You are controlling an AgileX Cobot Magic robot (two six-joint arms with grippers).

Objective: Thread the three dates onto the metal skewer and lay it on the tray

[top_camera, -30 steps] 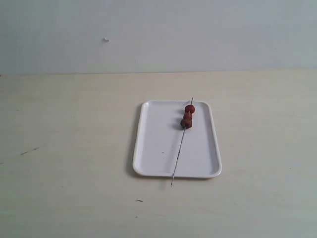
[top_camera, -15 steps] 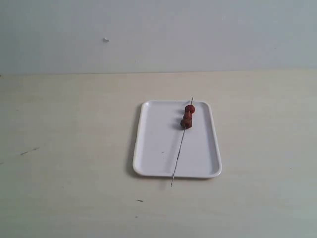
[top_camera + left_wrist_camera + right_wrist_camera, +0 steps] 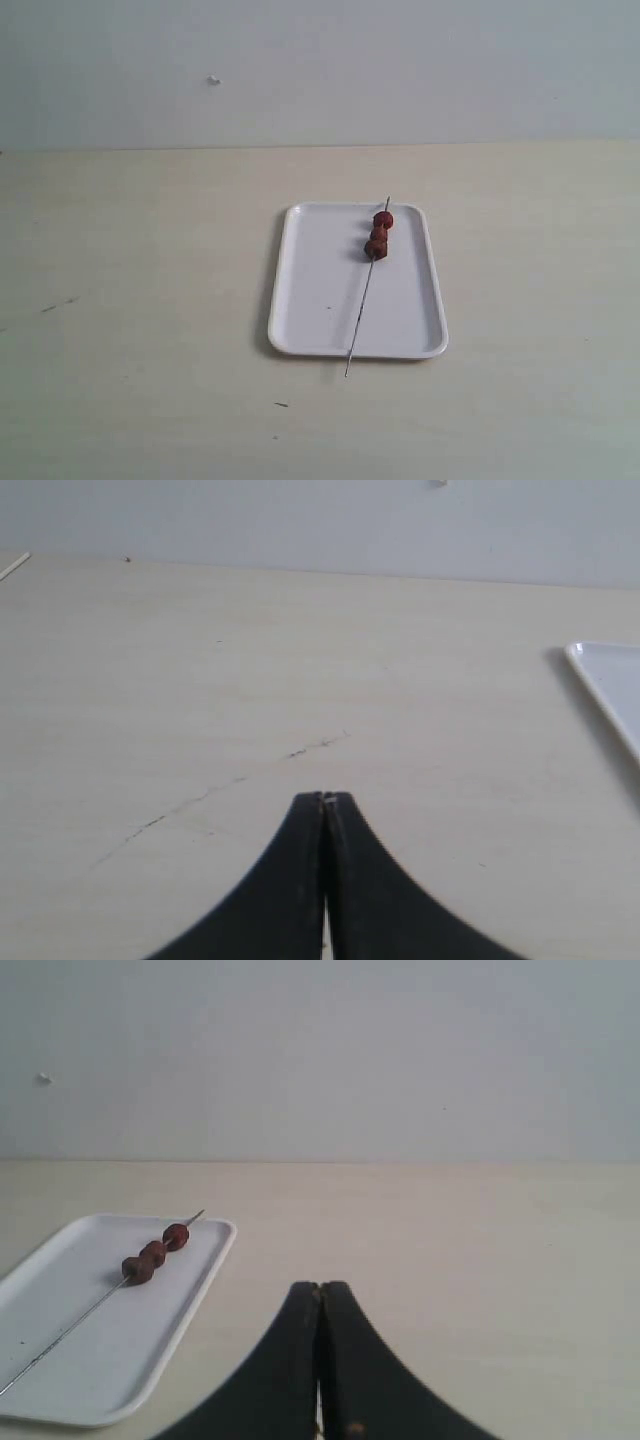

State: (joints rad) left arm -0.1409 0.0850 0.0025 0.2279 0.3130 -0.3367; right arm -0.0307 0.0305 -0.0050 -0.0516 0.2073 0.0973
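Note:
The white tray (image 3: 320,290) lies flat on the pale table. Along its right half rests the thin metal skewer (image 3: 362,305), with the three dates (image 3: 378,235) threaded close together near its far end; its near tip pokes past the tray's front rim. The right wrist view shows the same tray (image 3: 150,1345), skewer (image 3: 70,1330) and dates (image 3: 152,1253) off to one side of my right gripper (image 3: 320,1286), which is shut and empty. My left gripper (image 3: 324,797) is shut on nothing over bare table, with a tray corner (image 3: 605,675) at the picture's edge. Neither arm appears in the exterior view.
The tabletop (image 3: 150,300) is pale wood with a few small dark marks (image 3: 55,305). A plain light wall (image 3: 320,70) stands behind the table's far edge.

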